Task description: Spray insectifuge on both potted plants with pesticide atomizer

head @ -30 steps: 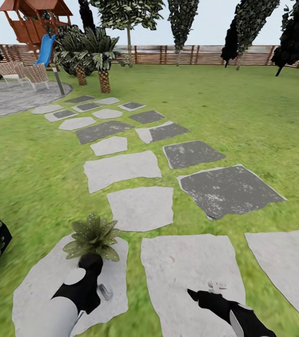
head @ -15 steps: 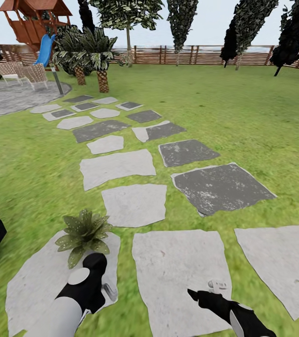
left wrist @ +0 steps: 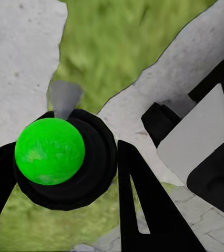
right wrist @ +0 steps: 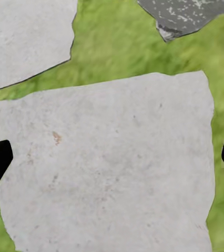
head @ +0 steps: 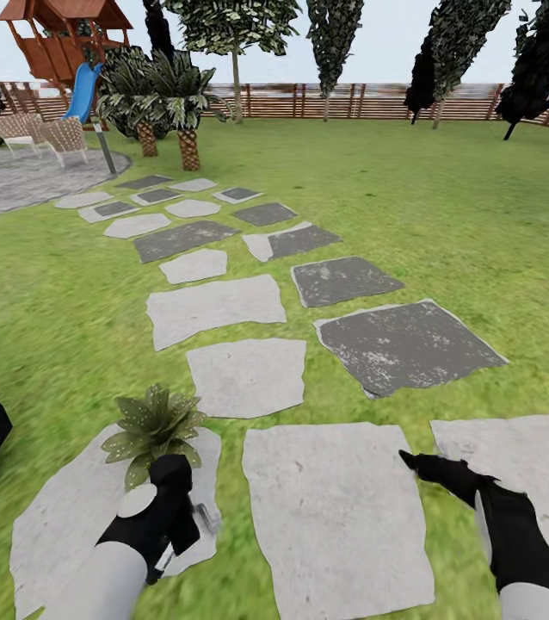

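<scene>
Potted plant (head: 154, 425): near left, on a pale stepping stone (head: 68, 517).
Left hand (head: 190, 515): just behind the plant, clamped on the pesticide atomizer (head: 201, 515).
Right hand (head: 416, 461): near right, over a stone; fingers spread wide, holding nothing.
Garden lawn (head: 447, 215): stretches to the far fence (head: 352, 99).

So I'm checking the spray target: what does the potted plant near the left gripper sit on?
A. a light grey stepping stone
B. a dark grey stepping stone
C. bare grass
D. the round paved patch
A: in the head view the potted plant sits at the far edge of a light grey stepping stone, just ahead of the left gripper.
</scene>
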Robot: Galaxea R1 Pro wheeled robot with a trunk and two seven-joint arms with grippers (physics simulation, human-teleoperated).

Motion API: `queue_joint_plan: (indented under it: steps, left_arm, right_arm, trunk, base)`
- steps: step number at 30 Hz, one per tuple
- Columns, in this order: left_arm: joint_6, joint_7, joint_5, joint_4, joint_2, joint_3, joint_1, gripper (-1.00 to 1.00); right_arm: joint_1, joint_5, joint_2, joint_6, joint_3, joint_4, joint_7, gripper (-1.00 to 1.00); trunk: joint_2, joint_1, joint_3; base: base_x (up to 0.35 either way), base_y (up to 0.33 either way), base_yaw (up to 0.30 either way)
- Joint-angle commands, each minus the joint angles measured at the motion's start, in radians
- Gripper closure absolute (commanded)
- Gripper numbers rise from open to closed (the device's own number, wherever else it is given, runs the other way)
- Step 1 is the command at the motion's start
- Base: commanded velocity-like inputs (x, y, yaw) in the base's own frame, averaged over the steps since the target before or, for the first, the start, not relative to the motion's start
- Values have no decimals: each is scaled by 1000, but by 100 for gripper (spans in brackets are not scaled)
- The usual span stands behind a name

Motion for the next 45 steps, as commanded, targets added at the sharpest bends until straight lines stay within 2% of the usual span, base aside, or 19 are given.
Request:
queue_joint_plan:
  steps: [1, 4, 8, 9, 12, 13, 15, 18, 19, 20, 22, 23, 27, 30, 33, 36, 37, 41, 45]
  left_arm:
    - [-6, -8, 20, -13, 5, 3, -1, 100]
    - [-35, -7, 81, -81, 31, 4, -1, 100]
    - [-155, -6, 170, -134, 40, 5, -1, 100]
    - [-199, -5, 208, -138, 41, 5, -1, 100]
    - [-269, -1, 265, -141, 43, 6, -1, 100]
    - [-301, 0, 285, -142, 44, 7, -1, 100]
    - [-362, 2, 323, -144, 44, 8, -1, 100]
    - [-420, 1, 375, -144, 45, 8, -1, 100]
    - [-455, 1, 412, -144, 50, 8, -1, 100]
    - [-470, -1, 428, -144, 53, 8, -1, 100]
    - [-504, -4, 453, -144, 65, 8, -1, 100]
    - [-516, -5, 458, -144, 67, 8, -1, 100]
    - [-578, -11, 465, -143, 71, 7, -1, 100]
    - [-600, -67, 467, -141, 70, 6, -1, 100]
    - [-605, -144, 468, -142, 68, 5, -1, 100]
    - [-605, -173, 469, -142, 63, 4, -1, 100]
    - [-605, -178, 469, -142, 59, 4, -1, 100]
    - [-606, -248, 469, -146, 43, 4, -1, 100]
    - [-606, -273, 469, -147, 43, 4, -2, 100]
  right_arm:
    - [-1, 10, -3, 56, 0, -66, 9, -100]
    - [-1, 10, -7, 164, 26, -186, 10, -100]
    - [-1, 11, -13, 252, 132, -215, 11, -100]
    - [-1, 10, -21, 276, 172, -217, 12, -100]
    - [-10, 9, -34, 303, 250, -215, 38, -100]
    - [-13, 10, -37, 308, 284, -214, 70, -100]
    - [-23, 11, -38, 311, 324, -214, 145, -100]
    - [-71, 12, -38, 311, 336, -213, 231, -100]
    - [-95, 12, -38, 312, 339, -212, 294, -100]
    - [-102, 12, -38, 312, 340, -212, 329, -100]
    - [-121, 24, -38, 311, 348, -212, 426, -100]
    - [-134, 35, -37, 311, 366, -212, 463, -100]
    - [-168, 64, -37, 311, 487, -213, 593, -100]
    - [-175, 69, -37, 311, 540, -213, 624, -100]
    - [-176, 69, -35, 310, 554, -214, 631, -100]
    - [-176, 68, -31, 310, 558, -214, 633, -100]
    - [-176, 68, -30, 310, 559, -214, 633, 100]
    - [-176, 64, -28, 307, 560, -214, 633, 100]
    - [-176, 60, -27, 300, 562, -213, 633, 100]
  trunk:
    - [0, 0, -1]
    - [0, 0, -1]
    - [0, 0, -1]
    - [0, 0, -1]
    - [0, 0, -1]
    - [0, 0, -1]
    - [0, 0, -1]
    - [0, 0, -1]
    - [0, 0, -1]
    - [0, 0, -1]
    - [0, 0, -1]
    - [0, 0, -1]
    - [0, 0, -1]
    - [0, 0, -1]
    - [0, 0, -1]
    - [0, 0, -1]
    - [0, 0, -1]
    - [0, 0, -1]
    - [0, 0, -1]
  base:
    - [0, 0, 0]
    - [0, 0, 0]
    - [0, 0, 0]
    - [0, 0, 0]
    - [0, 0, 0]
    - [0, 0, 0]
    - [0, 0, 0]
    - [0, 0, 0]
    - [0, 0, 0]
    - [0, 0, 0]
    - [0, 0, 0]
    - [0, 0, 0]
    - [0, 0, 0]
    - [0, 0, 0]
    - [0, 0, 0]
    - [0, 0, 0]
    - [0, 0, 0]
    - [0, 0, 0]
    - [0, 0, 0]
